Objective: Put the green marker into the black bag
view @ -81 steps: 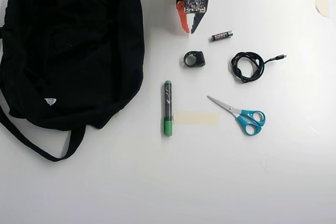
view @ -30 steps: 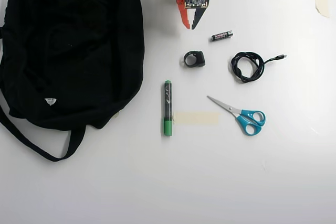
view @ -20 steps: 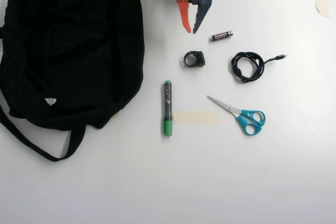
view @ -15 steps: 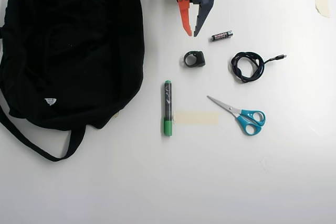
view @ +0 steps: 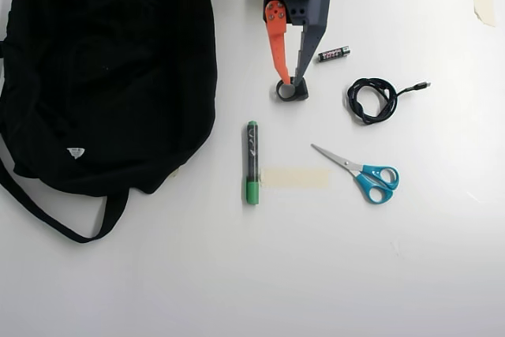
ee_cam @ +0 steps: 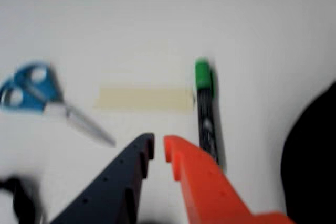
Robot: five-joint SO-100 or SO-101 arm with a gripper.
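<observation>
The marker (view: pixel 251 162) lies flat on the table (view: pixel 316 274), just right of the bag (view: pixel 102 69) in the overhead view, with a strip of tape (view: pixel 294 177) touching its green end. The gripper (view: pixel 289 80) sits up near the top with jaws only narrowly apart and holding nothing, tips over a small black ring thing (view: pixel 292 91). A battery (view: pixel 334 54), cable (view: pixel 372 100) and scissors (view: pixel 359 174) are scattered off to the right, nothing blocking the marker.

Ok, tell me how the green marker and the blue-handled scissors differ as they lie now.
In the overhead view, the green-capped, black-barrelled marker lies straight up and down the picture, while the blue-handled scissors lie slanted, blades pointing up-left. The marker touches the left end of the beige tape strip; the scissors lie just off its right end. The marker is a single straight stick; the scissors end in two finger loops. Both lie flat on the white table, untouched.
</observation>
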